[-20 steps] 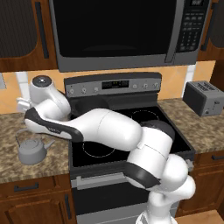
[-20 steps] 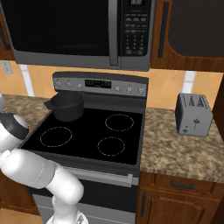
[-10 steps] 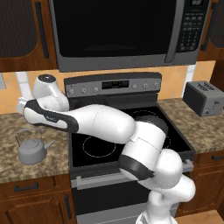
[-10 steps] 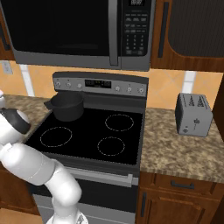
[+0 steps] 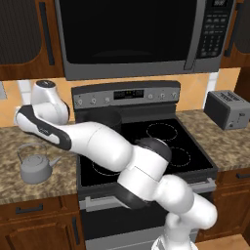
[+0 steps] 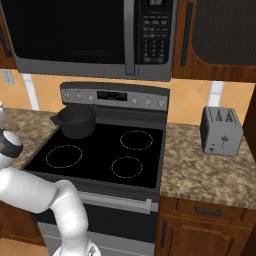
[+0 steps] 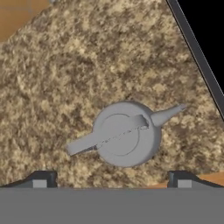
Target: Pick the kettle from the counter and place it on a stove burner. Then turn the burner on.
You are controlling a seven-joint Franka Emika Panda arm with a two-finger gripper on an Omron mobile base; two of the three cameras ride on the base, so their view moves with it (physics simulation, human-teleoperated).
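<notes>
Small squat grey metal kettle (image 7: 124, 133) upright on mottled brown granite counter (image 7: 65, 74) left of glossy black cooktop (image 5: 161, 141), two-finger gripper (image 7: 111, 179) above it, fingertips wide apart, seemingly well clear.

kettle (image 5: 35, 167) upright on counter (image 5: 29, 188), arm overhead

dark saucepan (image 6: 77, 121), toaster (image 6: 221, 131), microwave (image 6: 90, 37)

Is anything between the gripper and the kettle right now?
Nothing visible. In the hand view the kettle sits alone on bare counter, framed between the open fingertips, with the gripper above it. The saucepan stands off on the stove.
</notes>
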